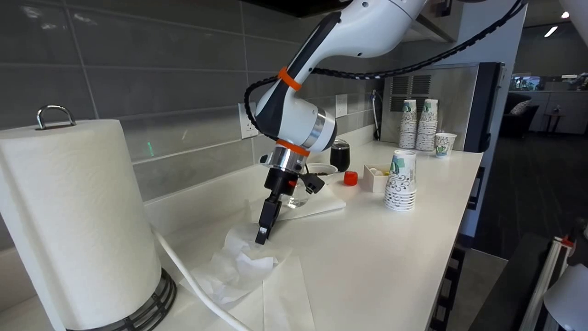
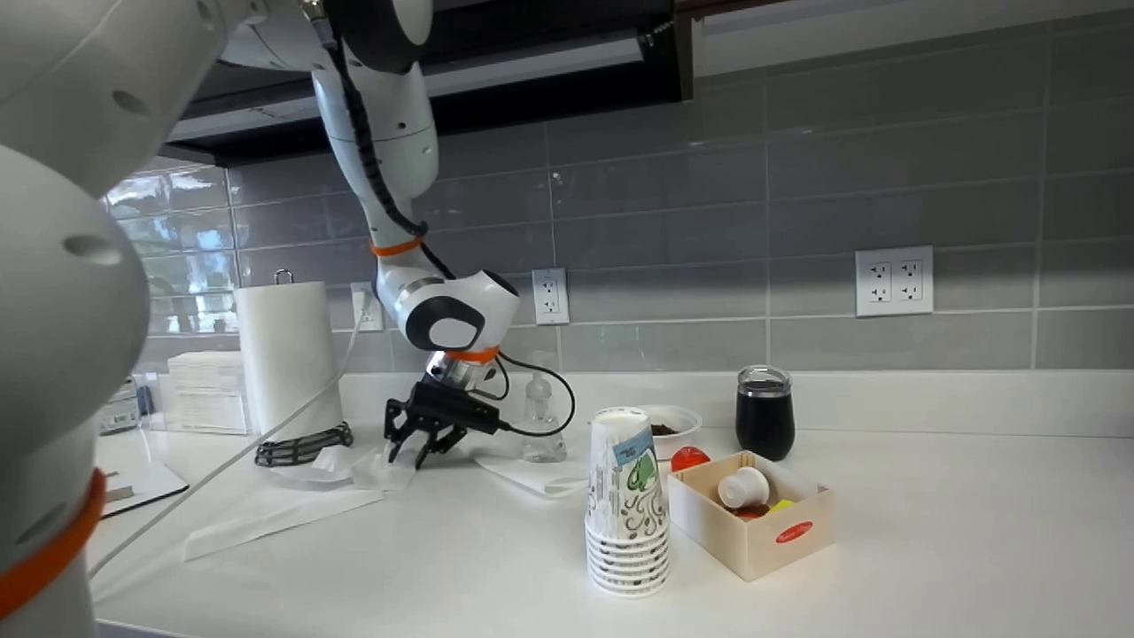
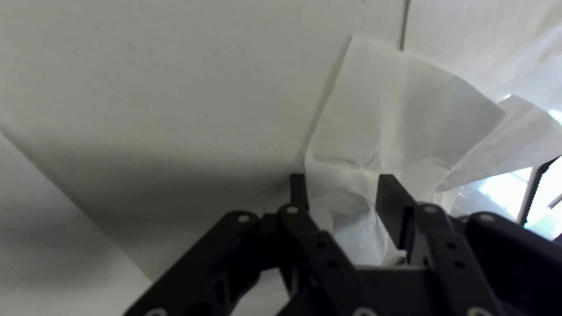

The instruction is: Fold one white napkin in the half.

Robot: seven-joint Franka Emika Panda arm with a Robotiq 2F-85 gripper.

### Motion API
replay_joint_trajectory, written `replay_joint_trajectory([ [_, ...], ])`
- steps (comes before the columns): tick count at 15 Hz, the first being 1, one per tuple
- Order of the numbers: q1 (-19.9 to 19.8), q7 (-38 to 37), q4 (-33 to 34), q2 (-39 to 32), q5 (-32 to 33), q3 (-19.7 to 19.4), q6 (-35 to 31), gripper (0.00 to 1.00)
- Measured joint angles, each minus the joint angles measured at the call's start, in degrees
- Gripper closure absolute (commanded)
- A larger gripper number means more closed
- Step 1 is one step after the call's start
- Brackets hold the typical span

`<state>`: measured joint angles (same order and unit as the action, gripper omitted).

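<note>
A crumpled white napkin (image 1: 239, 269) lies on the counter beside the paper towel roll, with raised creases. It also shows in an exterior view (image 2: 337, 465) and in the wrist view (image 3: 386, 101). A flat creased white sheet (image 1: 287, 294) lies partly under it. Another white napkin (image 1: 317, 204), folded, lies by the clear bottle. My gripper (image 1: 262, 238) points down at the crumpled napkin's edge. In the wrist view the gripper (image 3: 339, 180) has its fingers apart, with part of the crumpled napkin showing between them. Whether the fingertips touch it cannot be told.
The paper towel roll (image 1: 78, 216) and a white cable (image 1: 197, 285) are close to the napkin. A clear bottle (image 2: 540, 421) stands behind the gripper. Stacked cups (image 2: 629, 496), a wooden box (image 2: 753, 532), a red cap (image 2: 688, 458) and a black tumbler (image 2: 765, 416) stand further along.
</note>
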<state>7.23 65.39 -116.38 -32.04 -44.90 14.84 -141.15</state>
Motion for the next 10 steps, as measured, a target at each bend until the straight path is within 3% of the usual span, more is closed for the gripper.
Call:
replay_joint_trajectory([
  [2, -0.08, 0.0, 0.29, -0.4, 0.03, 0.18, 0.28, 0.99],
  [10, -0.47, -1.54, 0.76, -0.22, 2.37, 0.24, 1.22, 1.0],
])
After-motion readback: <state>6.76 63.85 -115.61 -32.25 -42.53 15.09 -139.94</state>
